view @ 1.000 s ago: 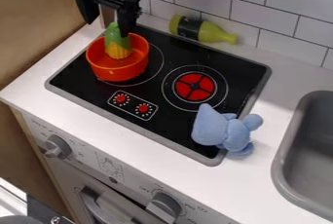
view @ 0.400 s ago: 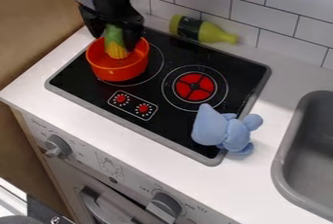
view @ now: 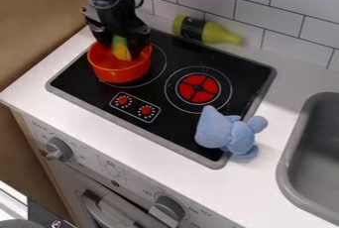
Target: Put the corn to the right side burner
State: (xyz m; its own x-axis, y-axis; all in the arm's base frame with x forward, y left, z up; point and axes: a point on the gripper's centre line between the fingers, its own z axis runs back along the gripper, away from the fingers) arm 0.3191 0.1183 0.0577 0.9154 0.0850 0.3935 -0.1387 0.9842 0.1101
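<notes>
Partly hidden by the gripper (view: 122, 48), the corn (view: 121, 52), yellow with a green top, sits in the orange pot (view: 118, 74), well apart from the right burner (view: 198, 87). The gripper hangs from the upper left, its lower end at the pot's opening, around the corn's upper part; how far open it is, and whether it has hold of the corn, cannot be told. The pot stands over the left burner (view: 161, 71) of the black stove (view: 79, 80); the right burner has a red centre. Two red knobs (view: 145, 110) are set in a panel nearer the stove's front edge. At the front right corner, a pale blue plush toy (view: 230, 135) lies across the stove's grey rim. Behind the stove, a yellow-green bottle (view: 215, 33) lies on its side along the tiled wall (view: 265, 9), neck to the right. To the right, a grey sink (view: 286, 167) is let into the white counter (view: 285, 76).
</notes>
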